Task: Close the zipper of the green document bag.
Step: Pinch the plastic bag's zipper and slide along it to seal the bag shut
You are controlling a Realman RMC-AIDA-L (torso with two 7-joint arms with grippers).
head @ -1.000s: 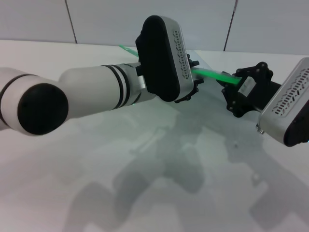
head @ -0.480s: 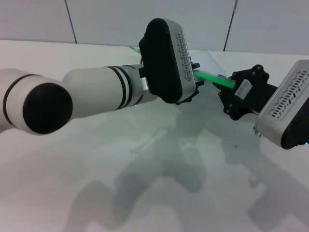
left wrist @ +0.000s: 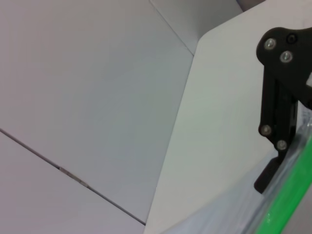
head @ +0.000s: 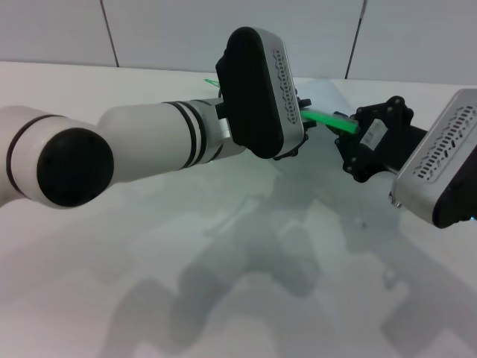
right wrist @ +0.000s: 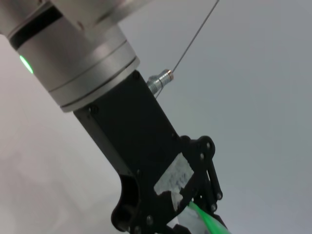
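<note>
The two arms have drawn closer together over the last second — the visible stretch of the zipper [head: 326, 118] between them has shortened. The left pincer [head: 292, 127], largely masked in the head view by its own wrist housing, sits at the bright green strip, and the right pincer [head: 356, 143] meets the same strip from the other side; both work at the far edge of the green document bag [head: 246, 201], which lies flat on the white surface [head: 59, 82] with its green edge away from the robot. The right wrist view shows the left pincer's dark linkage with the green strip running into its fingers, which suggests it is clamped on the zipper — whether on the slider cannot be seen. The right pincer seems pinched on the strip too, though its fingertips are hidden. The risk from here, as a judgement: if either grip is only on thin plastic, the bag could buckle or lift rather than the slider travelling, or the strip could slip out of the clamp.
</note>
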